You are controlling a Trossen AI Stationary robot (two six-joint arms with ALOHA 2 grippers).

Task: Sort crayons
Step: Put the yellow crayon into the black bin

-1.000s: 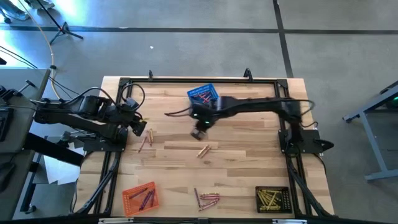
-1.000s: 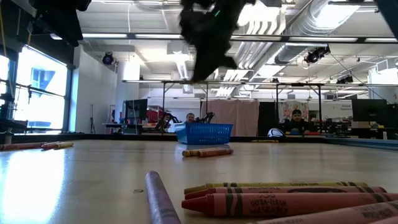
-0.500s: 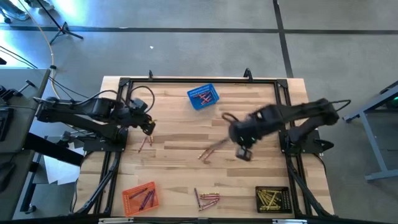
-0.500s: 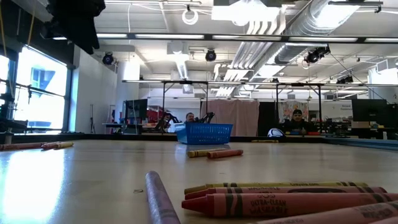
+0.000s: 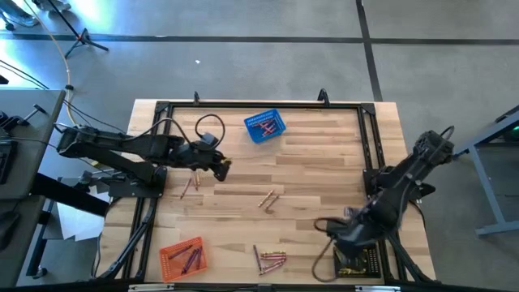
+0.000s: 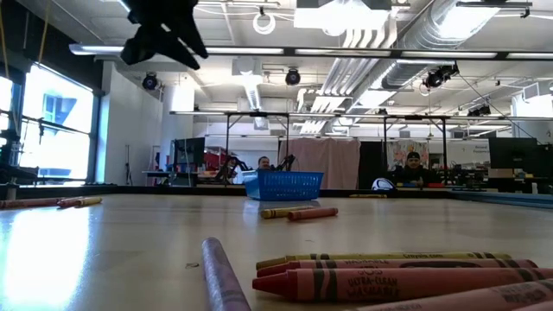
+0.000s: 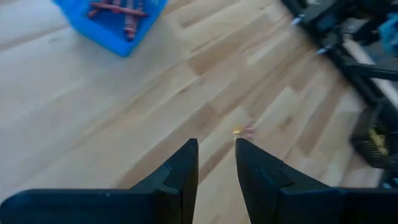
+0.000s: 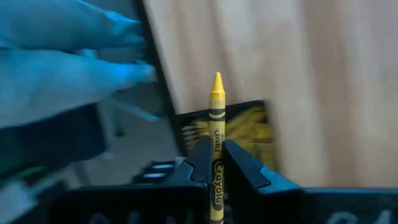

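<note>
My right gripper (image 5: 340,237) hangs over the near right corner, just above the black basket (image 5: 355,259) of yellow crayons, and is shut on a yellow crayon (image 8: 216,118). My left gripper (image 5: 220,169) is open with nothing between its fingers (image 7: 186,167), out over the table's left middle and high above the wood (image 6: 162,30). Two loose crayons (image 5: 268,199) lie flat mid-table, a few (image 5: 190,185) lie at the left, and a bunch (image 5: 270,259) lies at the near edge. My right gripper pinches the yellow crayon by its wrapped lower half (image 8: 216,163) between the two fingers. The crayon lies across the fingers, and its pointed tip (image 8: 216,79) sticks out well past their edges. The fingers point steeply down, and the crayon is lifted clear of the table and basket.
A blue basket (image 5: 265,126) with red crayons stands at the far middle, and an orange basket (image 5: 182,257) with purple ones stands at the near left. A black metal frame (image 5: 369,138) runs along the table's edges. People sit in the room beyond the table.
My right gripper has swung from beside the blue basket across the table to the near right corner, over the black basket, turning as it went. My left gripper has reached from the left edge toward the table's middle.
</note>
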